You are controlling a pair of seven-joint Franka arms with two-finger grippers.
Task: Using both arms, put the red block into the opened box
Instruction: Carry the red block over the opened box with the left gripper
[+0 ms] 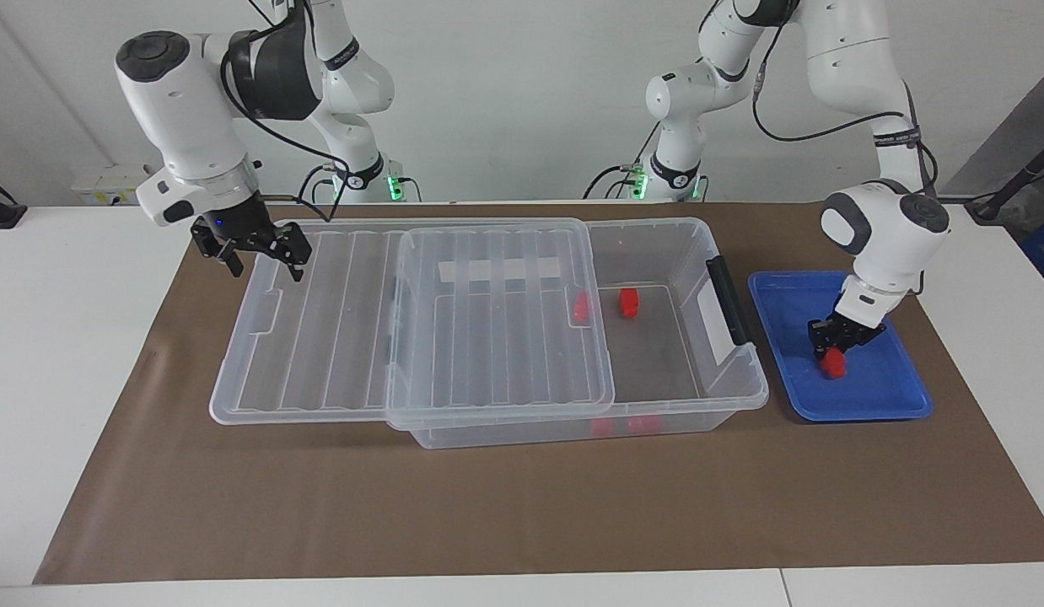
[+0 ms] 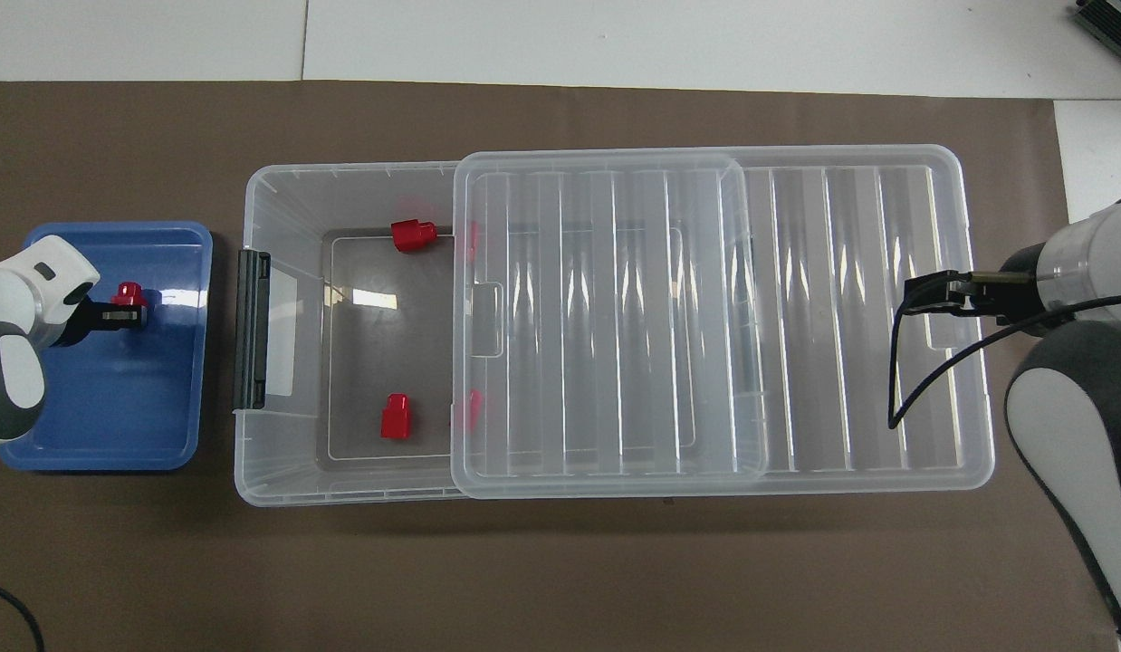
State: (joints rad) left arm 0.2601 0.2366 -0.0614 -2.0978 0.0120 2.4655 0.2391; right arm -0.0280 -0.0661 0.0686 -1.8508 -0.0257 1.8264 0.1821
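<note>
A small red block [image 1: 835, 363] [image 2: 126, 292] lies in the blue tray [image 1: 876, 400] [image 2: 108, 426] at the left arm's end of the table. My left gripper [image 1: 831, 349] [image 2: 131, 313] is down in the tray, shut on this block. The clear box [image 1: 745, 379] [image 2: 280, 484] stands beside the tray. Its ribbed lid [image 1: 320, 337] [image 2: 841, 308] is slid toward the right arm's end, so the half next to the tray is uncovered. My right gripper [image 1: 266, 270] [image 2: 927, 299] hangs open over the lid's outer end, holding nothing.
Two more red blocks [image 2: 411, 235] [image 2: 397, 417] lie on the floor of the box's uncovered half. A black handle [image 1: 729, 299] [image 2: 251, 328] sits on the box wall facing the tray. Brown paper [image 1: 488, 514] covers the table.
</note>
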